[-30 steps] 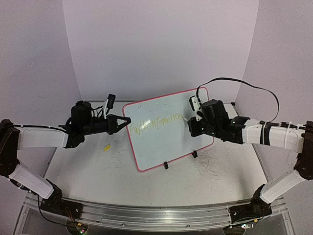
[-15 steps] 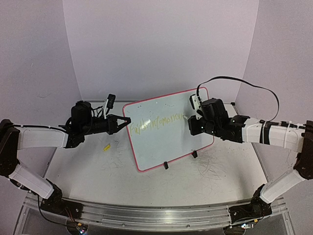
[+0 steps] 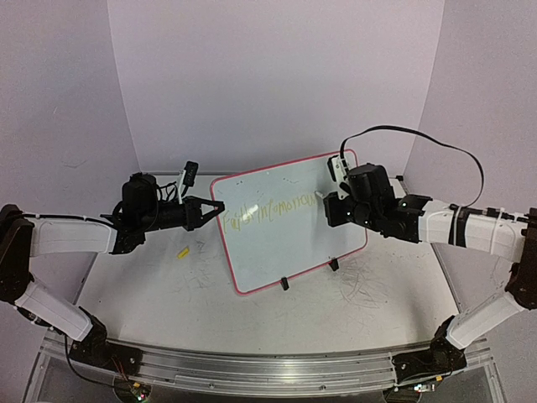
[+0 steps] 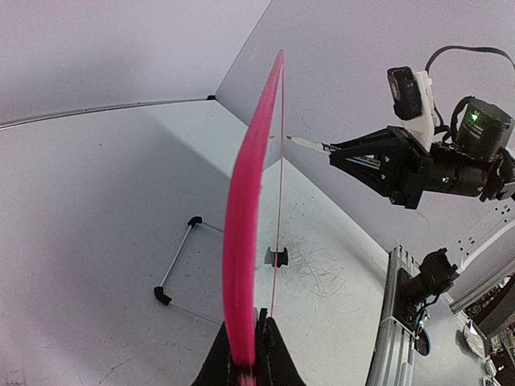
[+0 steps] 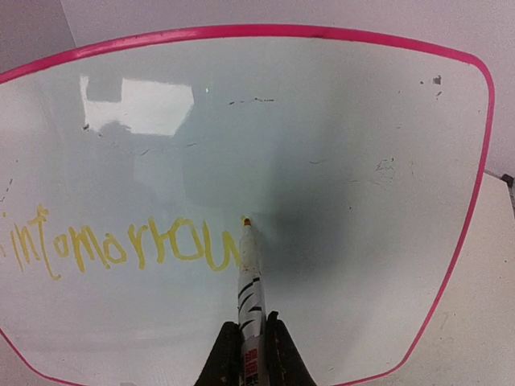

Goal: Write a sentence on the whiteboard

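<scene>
Clamps the whiteboard (image 3: 285,243) by its pink rim at nine o'clock with the left gripper (image 3: 220,206), jaws shut tight on the edge. Stands upright near the middle of the table (image 3: 151,285), on black clip feet (image 3: 284,284). Pinches a marker (image 5: 250,277) in the right gripper (image 5: 251,342), jaws narrow around the barrel, from the three o'clock side. Puts the tip at or just off the surface, right after the last letter of the sentence (image 5: 121,245) (yellow-green, ending "tomorrou" in the right wrist view). Runs across the board's middle band, nine towards three o'clock. Grey scribbles (image 3: 361,285) on the tabletop at five o'clock of the board.
</scene>
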Motion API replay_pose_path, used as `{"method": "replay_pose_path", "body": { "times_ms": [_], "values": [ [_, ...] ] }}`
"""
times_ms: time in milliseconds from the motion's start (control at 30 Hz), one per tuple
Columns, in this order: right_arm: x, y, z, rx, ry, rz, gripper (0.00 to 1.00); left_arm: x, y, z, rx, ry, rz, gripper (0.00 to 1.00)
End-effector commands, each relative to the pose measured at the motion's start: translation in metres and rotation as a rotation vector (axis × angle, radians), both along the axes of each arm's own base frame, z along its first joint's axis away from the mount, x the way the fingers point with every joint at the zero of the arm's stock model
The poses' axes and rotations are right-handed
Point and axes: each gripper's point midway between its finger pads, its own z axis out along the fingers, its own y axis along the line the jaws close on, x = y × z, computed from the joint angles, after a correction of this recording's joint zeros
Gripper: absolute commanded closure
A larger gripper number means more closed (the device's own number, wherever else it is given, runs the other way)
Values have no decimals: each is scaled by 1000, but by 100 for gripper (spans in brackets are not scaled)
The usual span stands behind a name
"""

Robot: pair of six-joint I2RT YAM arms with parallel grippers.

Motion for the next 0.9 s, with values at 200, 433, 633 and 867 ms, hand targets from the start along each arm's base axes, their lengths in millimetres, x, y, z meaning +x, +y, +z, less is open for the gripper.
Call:
{"method": "replay_pose_path", "body": {
  "times_ms": [200,433,633,867],
  "values": [
    [-3,-8,21,43,-32,7,100,1,-2,-3,56,-44,-1,100],
    [-1,-2,17,-4,-43,53,100,1,-2,-4,59,-43,3,100],
    [-1,-4,14,3,-35,48,100,2,-2,-5,61,-41,4,100],
    [1,-4,14,12,-30,63,100,2,-2,-5,61,-43,2,100]
  ]
}}
